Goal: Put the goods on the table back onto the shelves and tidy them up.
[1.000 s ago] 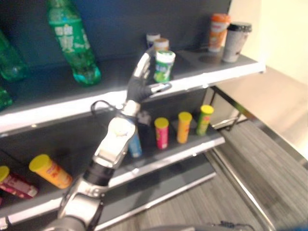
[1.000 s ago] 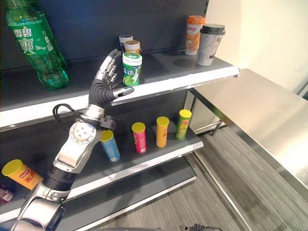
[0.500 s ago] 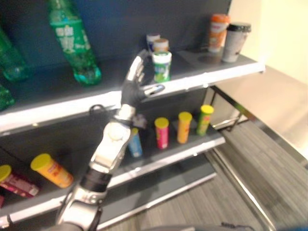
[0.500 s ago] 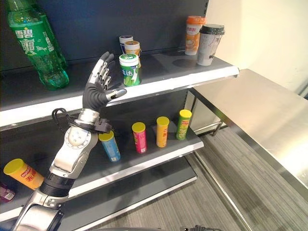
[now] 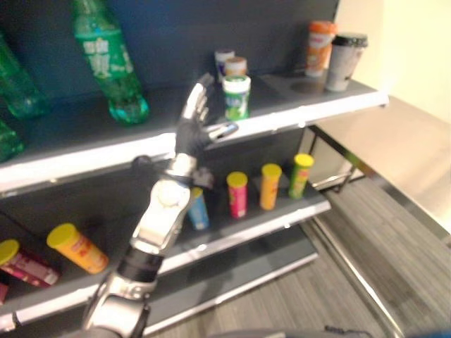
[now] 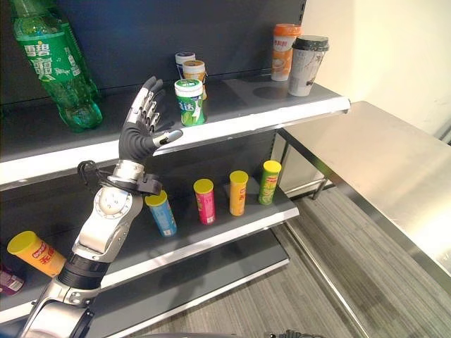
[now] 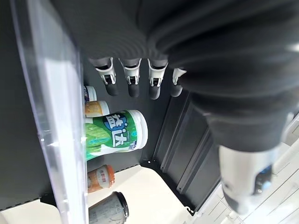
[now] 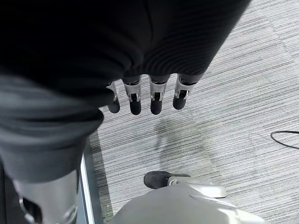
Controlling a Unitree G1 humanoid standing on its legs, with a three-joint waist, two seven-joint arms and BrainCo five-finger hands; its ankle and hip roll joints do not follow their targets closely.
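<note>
A green-and-white can (image 6: 189, 102) stands upright near the front edge of the upper shelf (image 6: 246, 118); the left wrist view shows the can (image 7: 117, 135) past my fingertips. My left hand (image 6: 137, 134) is raised just left of the can, open, with fingers straight and thumb pointing toward it. A small gap separates the hand from the can, and it holds nothing. My right hand (image 8: 134, 100) hangs open over the grey carpet with nothing in it.
Two small cans (image 6: 192, 65) stand behind the green one. An orange cup (image 6: 284, 51) and a dark-lidded cup (image 6: 309, 63) stand at the shelf's right end, green bottles (image 6: 56, 67) at its left. Coloured tubes (image 6: 205, 201) line the lower shelf. A steel table (image 6: 380, 176) stands to the right.
My left hand has drawn back to the left, away from the green-and-white can. The can stays upright on the shelf.
</note>
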